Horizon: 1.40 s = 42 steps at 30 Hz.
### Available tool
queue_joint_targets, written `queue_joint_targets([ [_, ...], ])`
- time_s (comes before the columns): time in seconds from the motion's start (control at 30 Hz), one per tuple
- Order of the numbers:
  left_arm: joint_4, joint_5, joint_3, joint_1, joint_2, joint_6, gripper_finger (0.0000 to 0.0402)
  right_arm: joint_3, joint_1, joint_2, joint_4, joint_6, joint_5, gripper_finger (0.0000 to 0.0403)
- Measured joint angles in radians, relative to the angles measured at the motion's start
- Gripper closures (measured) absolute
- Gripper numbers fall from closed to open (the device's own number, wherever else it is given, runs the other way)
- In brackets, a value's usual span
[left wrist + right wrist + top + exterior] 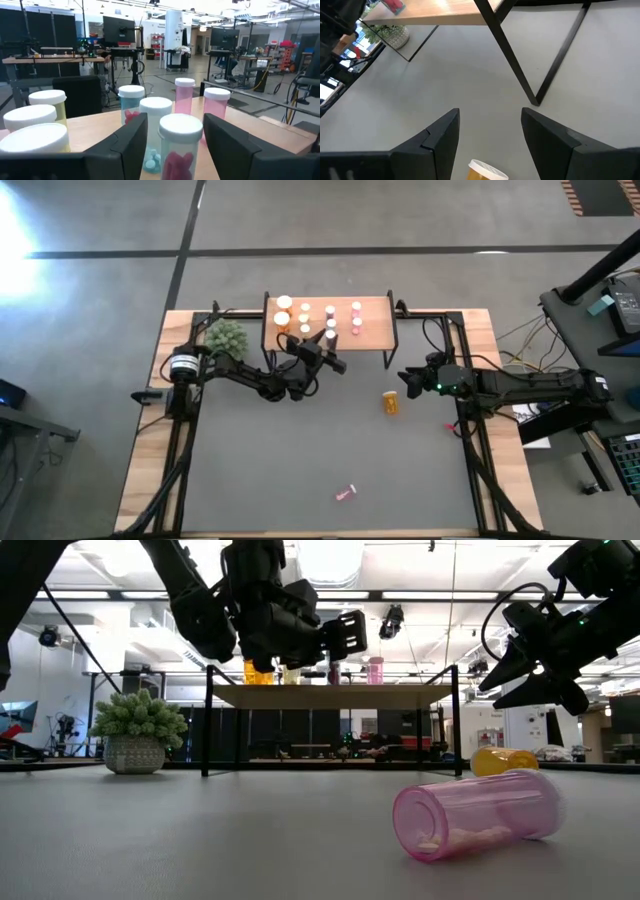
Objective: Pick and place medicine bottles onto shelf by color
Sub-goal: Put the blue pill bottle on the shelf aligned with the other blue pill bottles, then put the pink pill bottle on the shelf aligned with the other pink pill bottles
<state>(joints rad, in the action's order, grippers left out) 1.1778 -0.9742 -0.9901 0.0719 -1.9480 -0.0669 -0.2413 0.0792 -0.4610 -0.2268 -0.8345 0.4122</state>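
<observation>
Grey tabletop [300, 450] edged in wood, workshop room behind, and the shelf [375, 330] stands at its far side on thin black legs. Up on that board the medicine bottles [330, 315] are lined up in rows, white caps showing from above, orange ones toward the left end, pink ones toward the right.

Left end effector [172, 145] is right at the shelf's front edge, and the left wrist view shows its two dark fingers standing on either side of a clear bottle with red contents [179, 145], with a gap on both sides, so the jaws are released around it, not clenched. That bottle stands upright on the board, more white-capped bottles just behind and beside it.

Out on the tabletop, an orange bottle [390, 402] lies in front of the shelf's right end. Right end effector [487, 137] hovers above it, fingers spread apart and nothing between them. Nearer the front edge, a pink bottle [478, 822] lies on its side, well apart from the rest.

Over at the far left corner, a green potted plant [226, 337] sits beside the shelf.
</observation>
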Motion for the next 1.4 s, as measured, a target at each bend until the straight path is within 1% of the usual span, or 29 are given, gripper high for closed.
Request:
queue_joint_targets([
  [0.1,0.013,0.007,0.0,-0.001,0.0,-0.038,0.0214,0.0,0.0,0.0,0.0,0.0,0.0,0.02],
  [0.27,0.057,0.026,0.0,-0.006,0.0,-0.068,0.0212,0.0,0.0,0.0,0.0,0.0,0.0,0.02],
  [0.5,0.245,0.048,0.0,-0.029,0.004,-0.231,0.0212,0.0,0.0,0.0,0.0,0.0,0.0,0.02],
  [0.63,0.285,0.09,0.0,-0.054,0.045,-0.314,0.0212,0.0,0.0,0.0,0.0,0.0,0.0,0.02],
  [0.77,0.274,0.154,-0.013,-0.088,0.112,-0.341,0.0212,0.0,0.0,0.0,0.0,0.0,0.0,0.02],
  [0.83,0.268,0.166,-0.014,-0.107,0.149,-0.34,0.0212,0.0,0.0,0.0,0.0,0.0,0.0,0.0199],
  [0.93,0.205,0.179,-0.017,-0.137,0.211,-0.339,0.0212,0.0,0.0,0.0,0.0,0.0,0.0,0.02],
  [1.0,0.133,0.209,-0.017,-0.157,0.26,-0.333,0.0212,0.0,0.0,0.0,0.0,0.0,0.0,0.02],
  [1.13,-0.06,0.289,-0.023,-0.199,0.351,-0.331,0.0212,0.0,0.0,0.0,0.0,0.0,0.0,0.02],
  [1.23,-0.208,0.325,-0.045,-0.233,0.403,-0.321,0.0212,0.0,0.0,0.0,0.0,0.0,0.0,0.0199],
  [1.3,-0.312,0.338,-0.06,-0.256,0.435,-0.27,0.0212,0.0,0.0,0.0,0.0,0.0,0.0,0.0199],
  [1.4,-0.437,0.357,-0.074,-0.284,0.468,-0.135,0.0212,0.0,0.0,0.0,-0.001,0.0,0.0,0.0199],
])
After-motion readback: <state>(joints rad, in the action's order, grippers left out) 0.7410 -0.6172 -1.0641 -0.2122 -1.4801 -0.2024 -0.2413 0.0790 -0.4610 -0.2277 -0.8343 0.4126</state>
